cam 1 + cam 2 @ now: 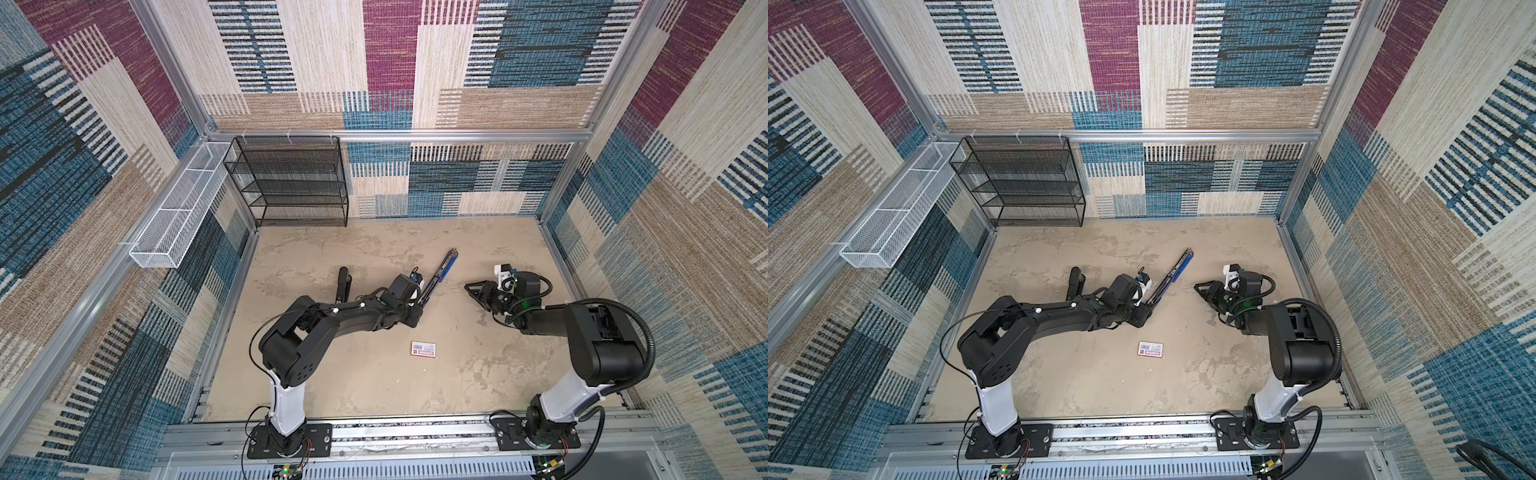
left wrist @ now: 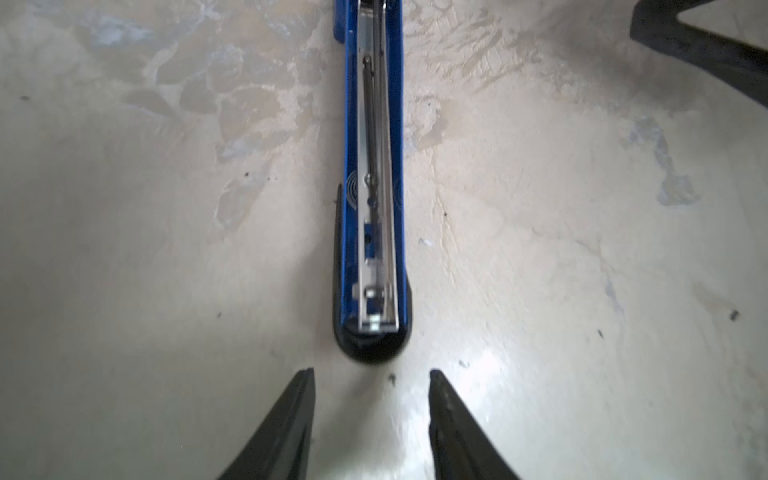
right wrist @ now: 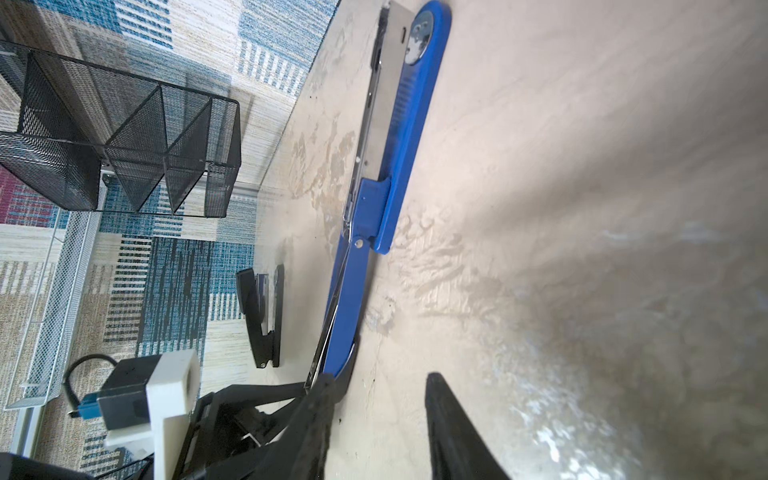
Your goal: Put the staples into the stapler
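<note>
A blue stapler lies opened out flat on the table in both top views. Its silver magazine channel faces up in the left wrist view. My left gripper is open just short of the stapler's black near end, with only bare table between the fingers. My right gripper is open too, to the right of the stapler and empty. The staples' white-and-red barcoded box lies flat on the table nearer the front, apart from both grippers.
A black stapler sits behind my left forearm. A black mesh shelf stands at the back left. Fixed on the left wall is a white mesh basket. Metal frame rails edge the table.
</note>
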